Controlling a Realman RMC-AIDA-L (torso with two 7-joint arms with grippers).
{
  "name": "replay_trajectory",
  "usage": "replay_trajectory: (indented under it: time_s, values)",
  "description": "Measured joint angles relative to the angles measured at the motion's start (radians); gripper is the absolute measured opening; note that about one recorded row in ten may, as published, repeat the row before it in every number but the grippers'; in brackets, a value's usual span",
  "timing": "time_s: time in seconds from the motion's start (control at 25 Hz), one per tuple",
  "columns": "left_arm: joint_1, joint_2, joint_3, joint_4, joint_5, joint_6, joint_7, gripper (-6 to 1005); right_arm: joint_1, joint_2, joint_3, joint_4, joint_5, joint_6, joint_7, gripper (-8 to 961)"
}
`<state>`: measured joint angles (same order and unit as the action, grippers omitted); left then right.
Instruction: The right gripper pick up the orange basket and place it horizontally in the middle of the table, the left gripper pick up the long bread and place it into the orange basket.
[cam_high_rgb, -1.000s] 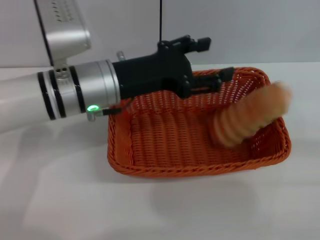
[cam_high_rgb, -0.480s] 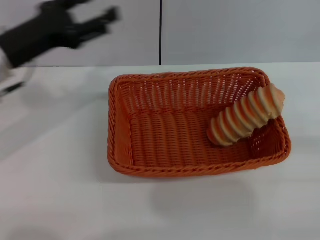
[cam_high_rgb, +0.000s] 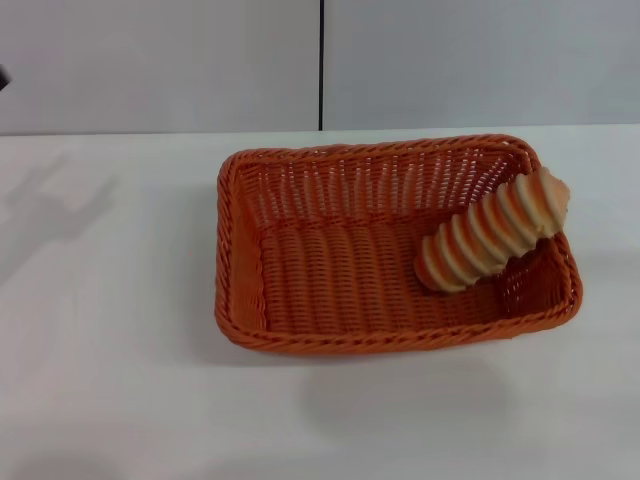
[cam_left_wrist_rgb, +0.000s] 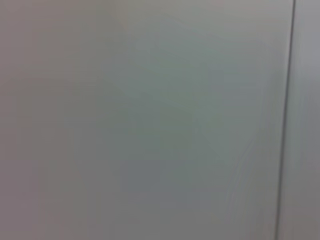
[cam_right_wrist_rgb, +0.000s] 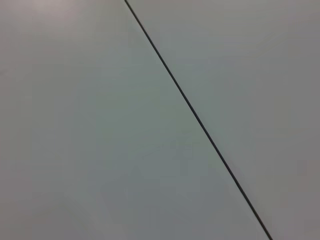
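The orange basket (cam_high_rgb: 340, 270) lies lengthwise across the middle of the white table (cam_high_rgb: 110, 380) in the head view. The long bread (cam_high_rgb: 492, 243), tan with orange-brown ridges, rests inside it at the right end, tilted, its upper end leaning on the right rim. Neither gripper shows in the head view; only a faint shadow falls on the table at the far left. Both wrist views show nothing but a plain grey wall with a thin dark seam.
A grey wall with a vertical dark seam (cam_high_rgb: 321, 65) stands behind the table. White tabletop surrounds the basket on the left, front and right.
The left arm, which was over the basket a second ago, has pulled back up and to the left and left the head view. The bread has settled against the basket's right rim.
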<state>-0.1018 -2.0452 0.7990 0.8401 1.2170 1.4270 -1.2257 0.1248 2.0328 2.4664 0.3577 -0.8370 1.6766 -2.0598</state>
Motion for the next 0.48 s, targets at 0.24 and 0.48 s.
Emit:
replay_trajectory:
  time_s: [0.24,0.48]
  values:
    - [0.042,-0.007,-0.109,-0.149,0.0,0.08,0.195,833,0.044,0.0,0.03,0.0,-0.001,-0.07,-0.052,694]
    - [0.057,-0.01,-0.169,-0.265,-0.003,0.117,0.311,833,0.08,-0.003,0.028,0.0,-0.004,-0.14,-0.057,694]
